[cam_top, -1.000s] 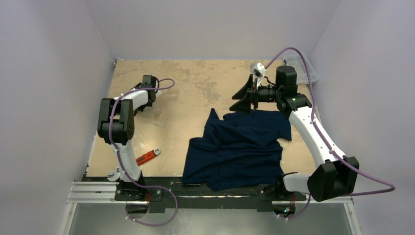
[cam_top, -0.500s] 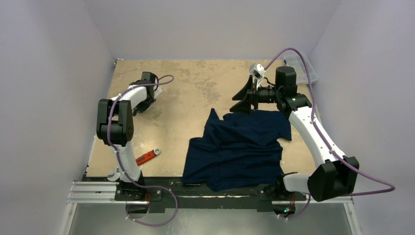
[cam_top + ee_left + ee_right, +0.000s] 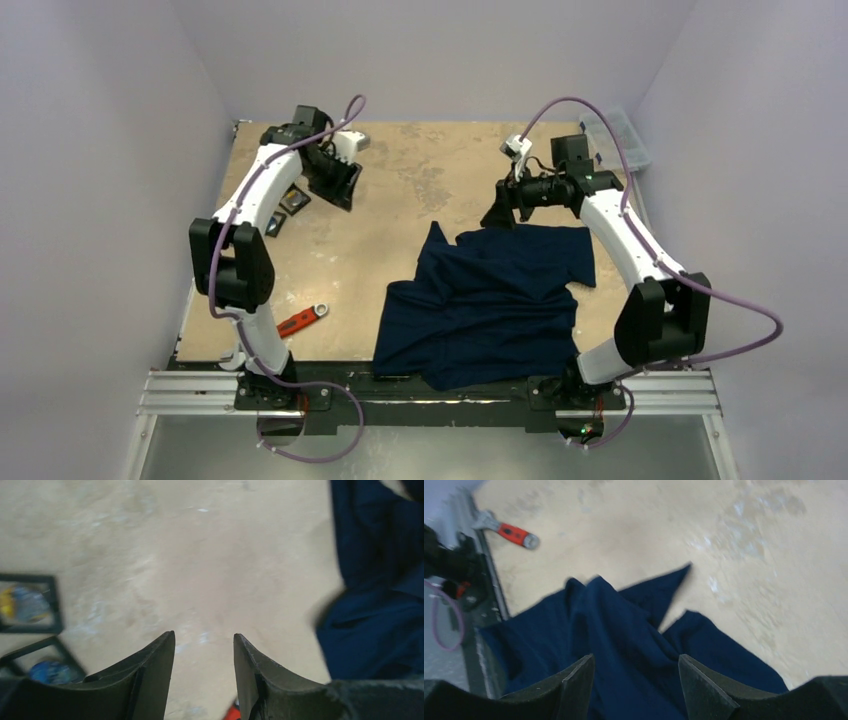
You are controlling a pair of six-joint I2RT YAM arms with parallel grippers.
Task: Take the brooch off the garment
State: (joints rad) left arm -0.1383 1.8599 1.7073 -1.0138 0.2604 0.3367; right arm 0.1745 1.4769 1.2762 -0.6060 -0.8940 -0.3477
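The garment [image 3: 490,300], a dark navy T-shirt, lies crumpled on the table's near right; it also shows in the left wrist view [image 3: 380,605] and the right wrist view [image 3: 624,625]. No brooch shows on it. Two small black-framed squares with blue and yellow inside [image 3: 293,200] [image 3: 27,602] lie on bare table at the far left; I cannot tell whether either is the brooch. My left gripper [image 3: 340,185] [image 3: 202,637] hangs open above bare table beside them, holding nothing. My right gripper [image 3: 497,215] [image 3: 636,660] hovers open over the garment's far edge, empty.
A red-handled wrench [image 3: 300,320] [image 3: 511,531] lies near the left arm's base. A clear plastic bin [image 3: 615,135] stands at the far right corner. The metal rail [image 3: 430,395] runs along the near edge, and the garment's hem hangs over it.
My left gripper has opened, risen off the table and swung back and to the right, uncovering the framed squares. The right arm lowered its gripper; the garment has not moved.
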